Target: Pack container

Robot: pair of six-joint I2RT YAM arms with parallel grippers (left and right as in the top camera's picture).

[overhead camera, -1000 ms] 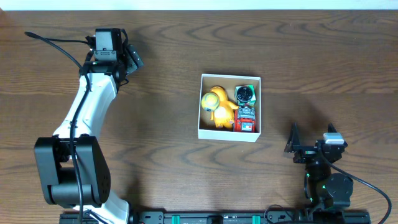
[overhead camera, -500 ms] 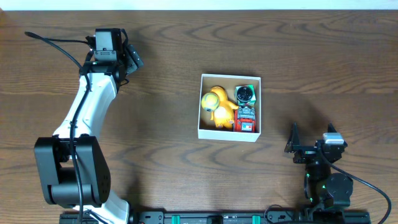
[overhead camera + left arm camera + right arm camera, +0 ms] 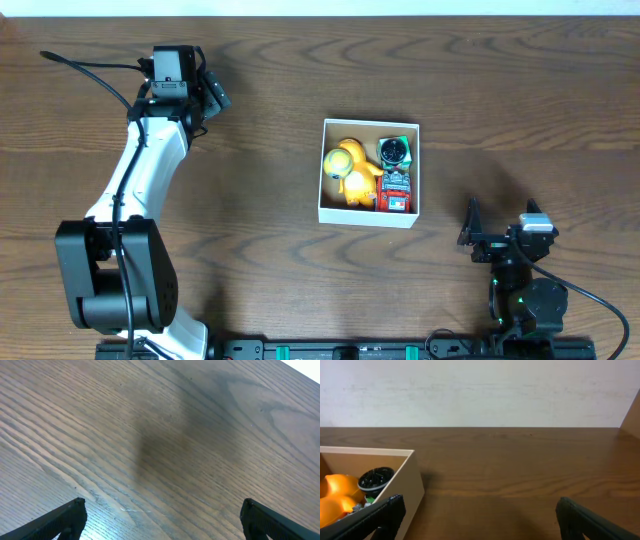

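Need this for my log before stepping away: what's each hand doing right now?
Left hand: open, holding nothing.
Right hand: open, holding nothing.

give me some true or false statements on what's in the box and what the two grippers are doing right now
1. The container holds a yellow toy. True.
2. The left gripper grips a toy. False: it is open, with nothing between its fingers, above the table.
3. A red toy lies in the container beside the yellow toy. True.
4. The right gripper is inside the container. False: it is open and outside the container, apart from its wall.
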